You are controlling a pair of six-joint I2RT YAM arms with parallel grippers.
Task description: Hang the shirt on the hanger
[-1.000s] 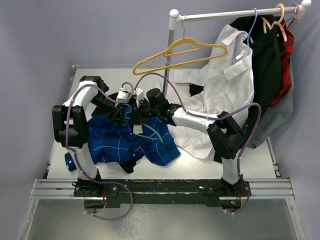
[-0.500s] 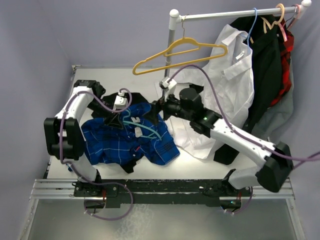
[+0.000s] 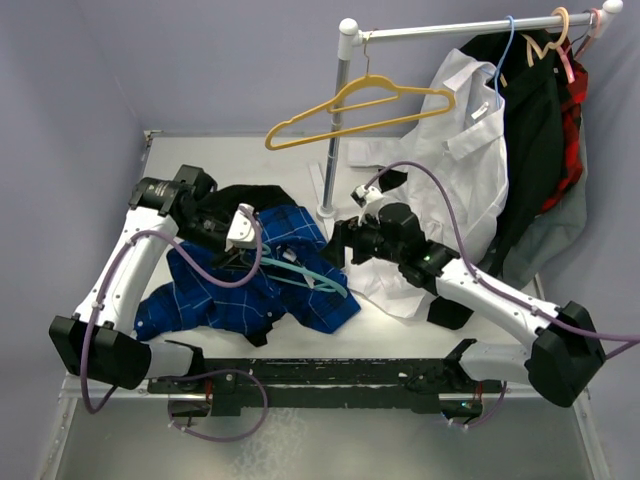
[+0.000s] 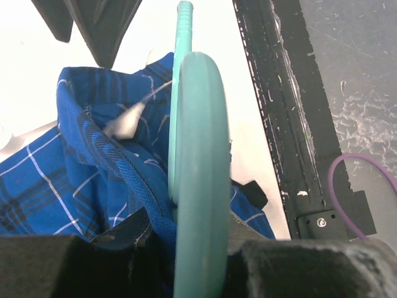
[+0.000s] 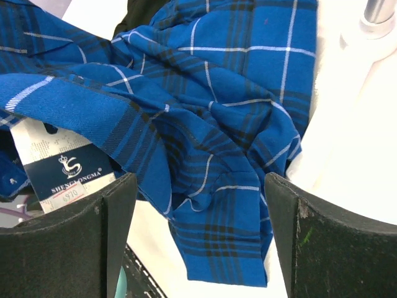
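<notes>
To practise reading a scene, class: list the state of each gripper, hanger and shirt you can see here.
shirt, crumpled on the table.
hanger, held up over the shirt.
left gripper, shut on the hanger.
right gripper, open, over the shirt.
yellow hanger, bare, on the rail.
white shirt, hung on the rail.

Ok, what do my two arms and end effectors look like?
The left arm and right arm have white links, black joints and loose purple cables. The left end effector and right end effector are black with flat matte fingers.
</notes>
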